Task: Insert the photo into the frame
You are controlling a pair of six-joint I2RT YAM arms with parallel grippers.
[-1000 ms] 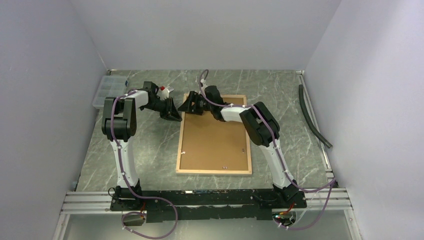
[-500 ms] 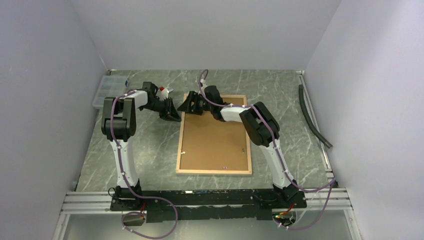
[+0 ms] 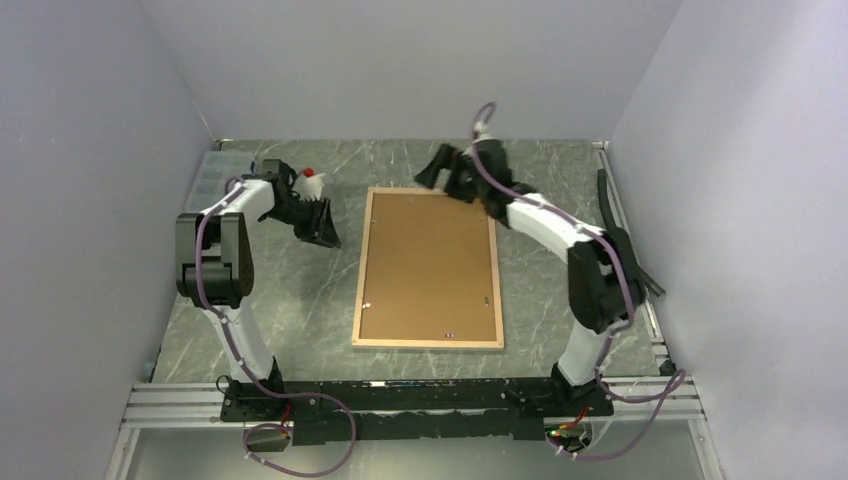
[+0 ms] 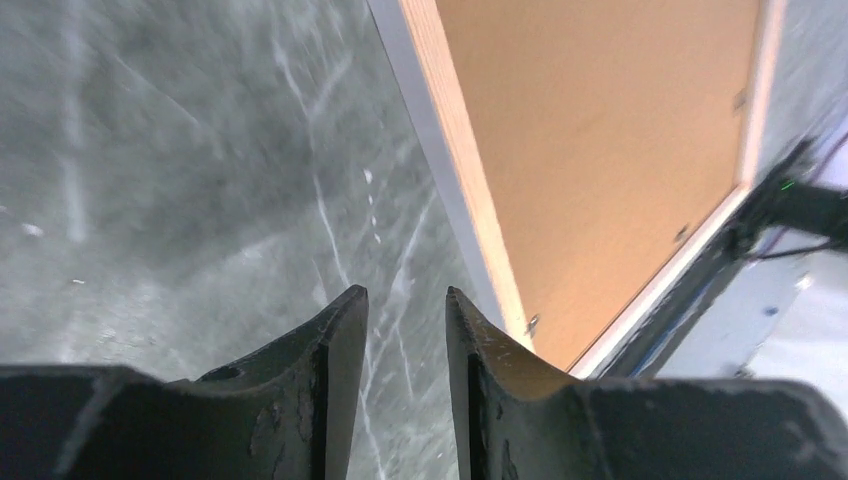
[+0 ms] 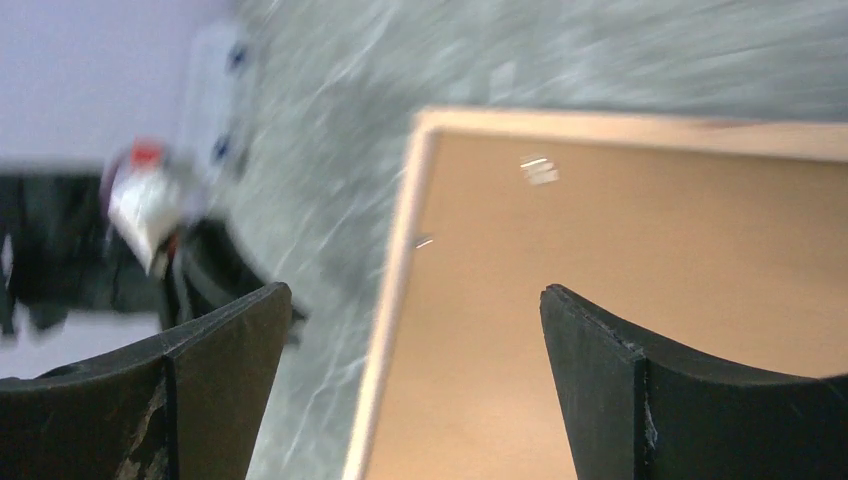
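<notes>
Clerk: Item one, the frame (image 3: 428,343)?

Checker: It lay flat on the green marbled table (image 3: 300,300), back side up, long sides running away from the arm bases. The light-wood rim faced up, and the left wrist view showed a white edge against the tabletop.

Clerk: Contents?

Checker: A plain brown backing panel (image 3: 428,265) sat inside the rim, with small metal tabs along its edges. Where the photo lay could not be told from any view.

Clerk: Item two, the left gripper (image 3: 326,232)?

Checker: It was over bare table just left of the frame's far left corner, not touching it. Its fingers (image 4: 335,340) were parted by a narrow gap with nothing between them.

Clerk: Item three, the right gripper (image 3: 428,174)?

Checker: It was above the frame's far edge, raised off the table. Its fingers (image 5: 225,340) were spread wide and empty, though that view was blurred.

Clerk: Sundries?

Checker: Two: a clear plastic box (image 3: 208,180) at the far left edge and a black hose (image 3: 625,235) along the right side.
</notes>
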